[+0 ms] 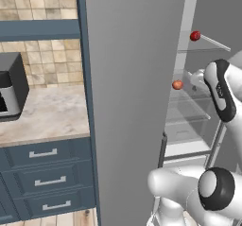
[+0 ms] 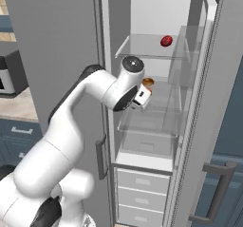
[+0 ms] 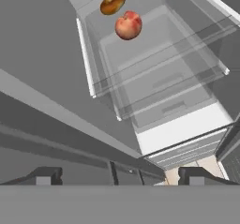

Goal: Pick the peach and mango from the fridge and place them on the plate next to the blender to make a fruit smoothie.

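I see my claw (image 3: 119,174) at the bottom of the hand view, fingers spread apart, gripping nothing. Beyond it, the open fridge (image 2: 156,12). The peach (image 3: 128,25) sits upper centre on a glass shelf (image 3: 154,73), the mango (image 3: 112,3) just behind.

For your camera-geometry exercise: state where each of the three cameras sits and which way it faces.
Left base view: behind the arm's left, facing the fridge; arm lower right.
Right base view: behind the arm's right, looking into the fridge; arm lower left.
Hand view: on the hand, facing the shelves; gripper fingertips at bottom.
Shared: the peach shows in the left base and hand views.
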